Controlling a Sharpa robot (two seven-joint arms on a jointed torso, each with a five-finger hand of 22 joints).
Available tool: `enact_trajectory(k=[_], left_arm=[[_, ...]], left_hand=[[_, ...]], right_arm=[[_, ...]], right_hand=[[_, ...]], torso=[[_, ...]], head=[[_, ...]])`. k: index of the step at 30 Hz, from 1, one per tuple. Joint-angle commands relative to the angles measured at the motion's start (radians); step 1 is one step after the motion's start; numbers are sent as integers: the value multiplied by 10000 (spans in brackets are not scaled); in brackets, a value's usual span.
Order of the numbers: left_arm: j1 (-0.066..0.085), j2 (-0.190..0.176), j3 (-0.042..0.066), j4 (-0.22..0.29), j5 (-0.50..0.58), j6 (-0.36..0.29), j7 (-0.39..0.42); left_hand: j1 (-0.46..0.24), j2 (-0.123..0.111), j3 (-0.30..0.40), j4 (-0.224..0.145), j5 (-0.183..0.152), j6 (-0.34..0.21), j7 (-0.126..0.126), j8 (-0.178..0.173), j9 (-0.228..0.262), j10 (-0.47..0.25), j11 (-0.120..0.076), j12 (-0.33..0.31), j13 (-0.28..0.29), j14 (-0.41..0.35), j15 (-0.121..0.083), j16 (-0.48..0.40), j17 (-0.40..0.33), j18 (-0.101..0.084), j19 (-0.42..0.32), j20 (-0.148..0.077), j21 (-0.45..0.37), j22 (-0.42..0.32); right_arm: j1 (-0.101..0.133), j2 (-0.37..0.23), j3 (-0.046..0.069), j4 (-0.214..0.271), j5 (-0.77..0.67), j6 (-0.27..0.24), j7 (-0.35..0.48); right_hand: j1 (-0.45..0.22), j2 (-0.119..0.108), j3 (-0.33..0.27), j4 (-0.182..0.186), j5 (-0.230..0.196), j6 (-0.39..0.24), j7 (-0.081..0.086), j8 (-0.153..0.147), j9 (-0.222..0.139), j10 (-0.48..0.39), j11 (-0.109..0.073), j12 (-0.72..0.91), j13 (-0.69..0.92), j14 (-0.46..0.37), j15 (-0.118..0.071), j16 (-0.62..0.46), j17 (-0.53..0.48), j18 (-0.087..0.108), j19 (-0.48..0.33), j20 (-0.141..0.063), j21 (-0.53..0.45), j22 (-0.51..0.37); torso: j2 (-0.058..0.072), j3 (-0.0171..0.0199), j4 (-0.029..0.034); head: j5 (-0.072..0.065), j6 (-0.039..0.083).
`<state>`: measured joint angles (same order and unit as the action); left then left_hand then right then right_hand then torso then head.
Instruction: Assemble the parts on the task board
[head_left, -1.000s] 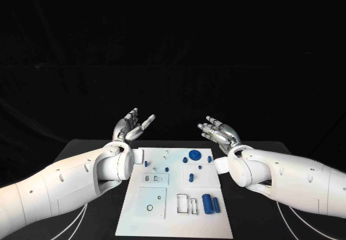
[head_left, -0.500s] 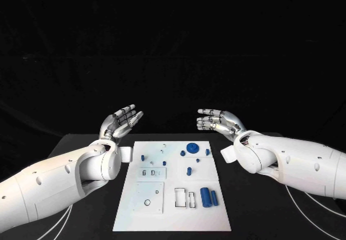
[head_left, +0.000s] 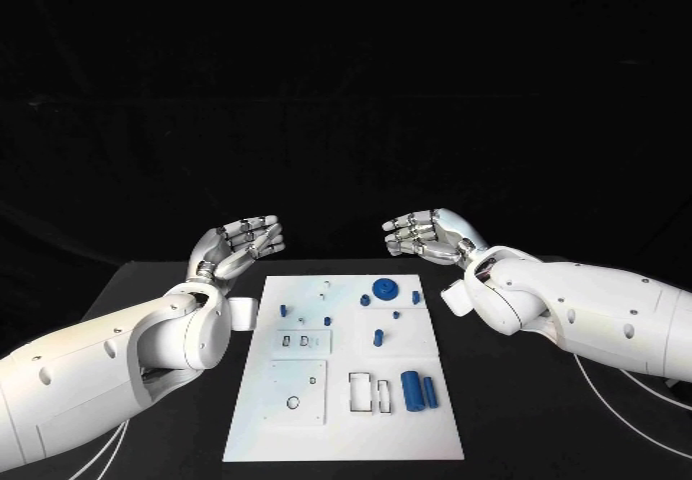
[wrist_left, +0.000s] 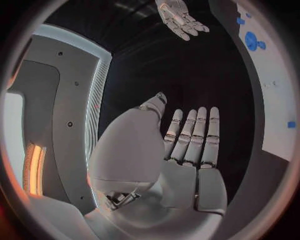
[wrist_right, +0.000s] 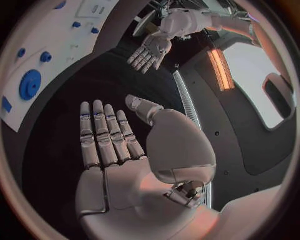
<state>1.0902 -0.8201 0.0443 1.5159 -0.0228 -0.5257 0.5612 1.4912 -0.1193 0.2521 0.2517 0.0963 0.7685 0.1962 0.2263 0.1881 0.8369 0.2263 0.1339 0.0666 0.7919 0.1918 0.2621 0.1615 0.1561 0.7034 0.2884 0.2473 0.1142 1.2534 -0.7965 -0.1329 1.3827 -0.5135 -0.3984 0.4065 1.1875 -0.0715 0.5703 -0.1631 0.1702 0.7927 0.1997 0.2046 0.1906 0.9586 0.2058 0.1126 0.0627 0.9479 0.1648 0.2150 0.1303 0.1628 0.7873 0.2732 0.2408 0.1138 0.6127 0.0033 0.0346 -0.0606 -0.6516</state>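
The white rectangular task board (head_left: 346, 400) lies flat in the middle of the black bench (head_left: 534, 420), its long side running away from the robot. Small blue parts sit on the board's far half: a round blue disc (head_left: 385, 289) near the far edge, a small blue peg (head_left: 418, 296) just beside it, and further small blue pieces (head_left: 378, 338) scattered toward the board's middle. Two blue cylinders (head_left: 418, 390) lie side by side on the near right portion of the board, next to a pair of narrow rectangular cut-outs (head_left: 371, 394). A square white inset plate (head_left: 302, 390) with a small ring occupies the near left portion.

The left robot hand (head_left: 241, 243) is raised above the bench beyond the board's far left corner, well apart from the board. Its fingers are extended side by side, palm bare, holding nothing; the left wrist view shows the same hand (wrist_left: 181, 150) with fingers straight and empty.

The right robot hand (head_left: 424, 234) is raised beyond the board's far right corner, also clear of the board. In the head view its fingers look partly bent, while the right wrist view shows the hand (wrist_right: 119, 145) with fingers extended and nothing in the palm.

The two hands face each other across the far end of the board, touching no part.
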Motion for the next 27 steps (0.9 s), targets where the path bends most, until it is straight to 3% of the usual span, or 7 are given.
enact_trajectory(k=[1,10,14,17,21,23,27], left_arm=[[18,-171,42,293,-367,545,63],[23,-694,133,1146,-755,1034,-213],[23,-823,148,1406,-794,1105,-280],[25,-921,157,1613,-794,1154,-341],[40,-1051,168,1860,-676,1260,-443],[47,-1119,172,1991,-613,1312,-493],[51,-1181,174,2112,-561,1360,-546]], left_hand=[[161,-25,186,-90,-57,350,618,177,43,470,-142,122,13,559,-172,262,124,248,402,-11,199,21],[227,-254,708,-308,-73,903,379,274,33,1734,-490,273,49,1746,-571,720,439,300,1328,-262,601,67],[227,-327,860,-331,-72,963,350,259,18,1859,-518,212,24,1810,-604,734,480,292,1407,-309,627,55],[212,-354,908,-332,-76,980,344,252,12,1891,-524,184,16,1837,-612,743,496,290,1433,-321,636,51],[110,-445,1000,-309,-91,998,348,217,-10,1939,-527,89,-1,1975,-644,814,562,291,1538,-359,681,49],[6,-519,1020,-284,-102,995,358,187,-27,1946,-520,18,-6,2041,-651,858,606,288,1603,-381,707,45],[-17,-530,1022,-277,-103,997,359,183,-29,1949,-519,6,-7,2049,-652,865,614,288,1614,-385,711,43]], right_arm=[[110,32,14,-138,-1990,286,-371],[372,158,47,-428,-5394,748,-1353],[415,216,66,-444,-6753,843,-1913],[440,272,79,-429,-7921,984,-2454],[458,394,87,-430,-9166,1161,-3058],[463,493,90,-440,-9782,1217,-3341],[466,620,91,-456,-10403,1257,-3611]], right_hand=[[138,-198,112,-106,-135,817,389,206,59,1091,-304,-131,36,1176,-389,339,139,219,975,-331,534,164],[537,-303,-398,-279,22,1572,-74,371,142,2433,-865,-190,71,3271,-1179,1277,867,172,2689,-1249,2525,1243],[466,-366,-589,-227,-121,1722,-206,299,142,2760,-1037,-338,86,4273,-1447,1887,1439,181,3087,-1533,3495,1852],[323,-500,-621,-149,-249,1776,-264,222,142,2882,-1121,-448,118,4836,-1574,2491,1961,185,3325,-1633,4021,2191],[113,-705,-615,-23,-295,1807,-280,144,151,2639,-1102,-532,113,4988,-1581,3006,2457,176,3409,-1658,4378,2446],[103,-816,-571,-7,11,1780,-305,95,156,1912,-1029,-518,44,4875,-1540,3191,2683,172,3381,-1650,4524,2567],[82,-870,-584,115,43,1742,-359,37,197,1747,-1069,-347,133,5185,-1586,4155,3385,178,3617,-1666,5137,3025]], torso=[[215,-4,91],[594,-82,228],[727,-114,270],[827,-134,326],[962,-164,378],[1021,-174,400],[1114,-192,459]], head=[[-53,14],[-224,23],[-266,30],[-319,31],[-308,78],[-316,75],[-346,121]])
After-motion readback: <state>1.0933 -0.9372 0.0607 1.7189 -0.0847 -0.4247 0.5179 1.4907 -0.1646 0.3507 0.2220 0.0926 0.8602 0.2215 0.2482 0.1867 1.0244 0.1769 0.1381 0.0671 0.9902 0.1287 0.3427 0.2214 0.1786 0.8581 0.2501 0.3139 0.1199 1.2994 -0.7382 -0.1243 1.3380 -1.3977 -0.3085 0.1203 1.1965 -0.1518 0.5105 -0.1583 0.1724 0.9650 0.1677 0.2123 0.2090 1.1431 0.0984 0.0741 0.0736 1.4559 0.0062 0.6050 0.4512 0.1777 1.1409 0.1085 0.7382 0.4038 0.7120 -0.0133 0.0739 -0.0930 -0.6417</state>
